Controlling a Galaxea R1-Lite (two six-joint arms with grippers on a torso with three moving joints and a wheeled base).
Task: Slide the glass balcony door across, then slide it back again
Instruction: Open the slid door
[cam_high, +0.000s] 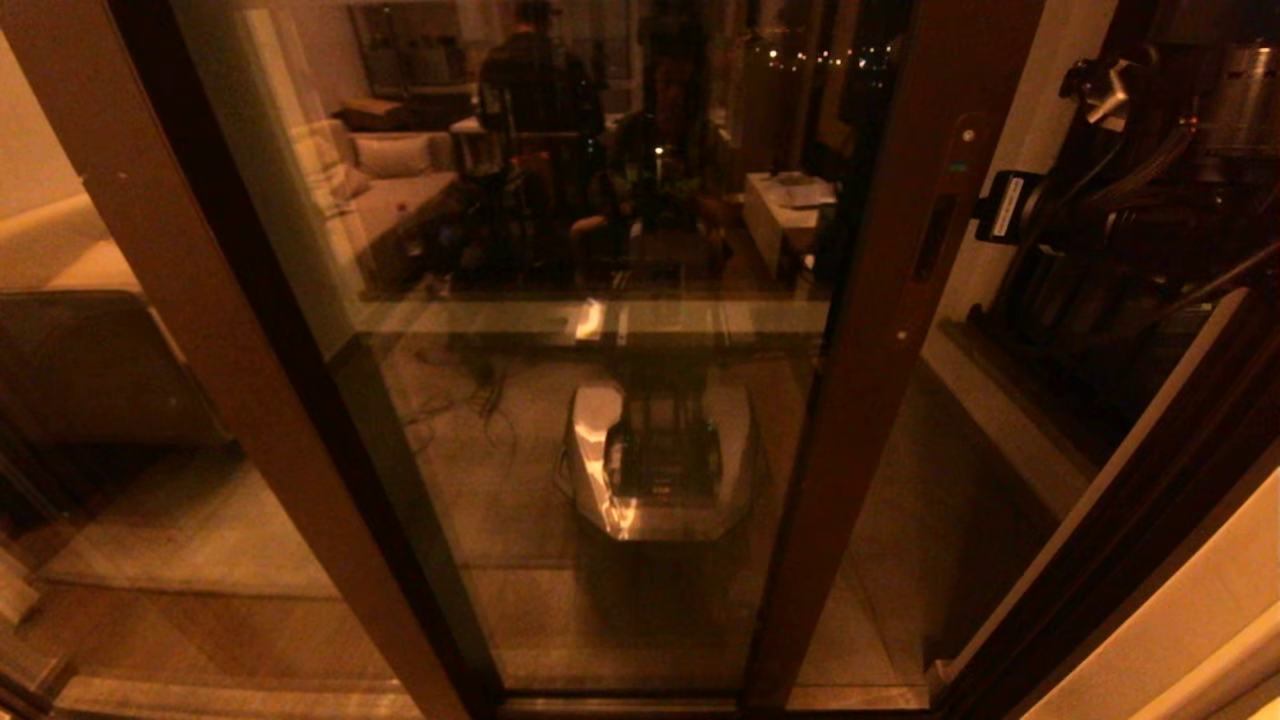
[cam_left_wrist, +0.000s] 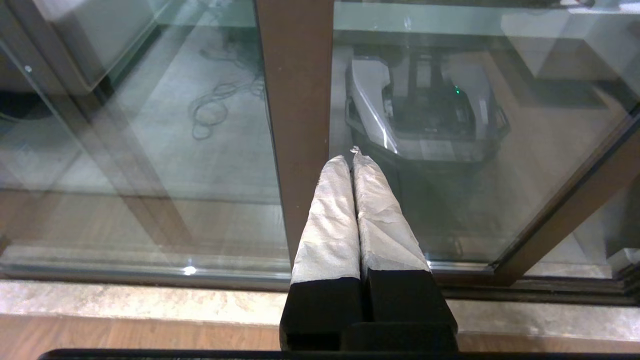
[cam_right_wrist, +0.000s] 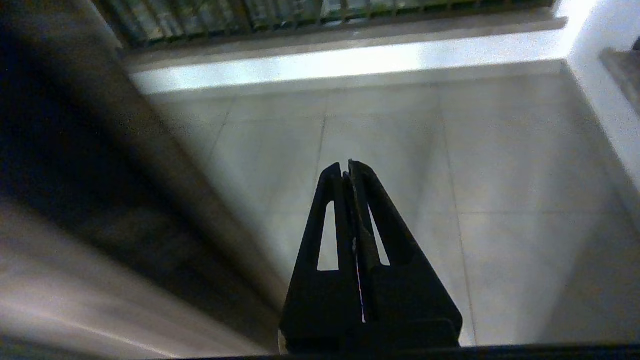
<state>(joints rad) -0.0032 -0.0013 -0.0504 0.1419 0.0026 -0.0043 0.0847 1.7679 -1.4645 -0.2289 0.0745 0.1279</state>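
The glass balcony door (cam_high: 600, 330) fills the head view, its pane mirroring the room and my own base. Its right upright rail (cam_high: 880, 330) carries the slim handle slot (cam_high: 932, 237). Between that rail and the dark jamb (cam_high: 1130, 520) a gap stands open onto the balcony floor. My left gripper (cam_left_wrist: 352, 156) is shut and empty, its padded tips just in front of the door's other brown upright (cam_left_wrist: 295, 110). My right gripper (cam_right_wrist: 346, 166) is shut and empty over the balcony tiles, beside a blurred dark frame edge (cam_right_wrist: 125, 200). The right arm (cam_high: 1150, 180) reaches past the handle rail.
Grey balcony tiles (cam_right_wrist: 500, 160) run to a low ledge and railing (cam_right_wrist: 350, 55). A stone threshold and door track (cam_left_wrist: 150, 300) lie below the left gripper. A second brown-framed pane (cam_high: 120, 250) stands at the left. A white wall (cam_high: 1010, 150) borders the gap.
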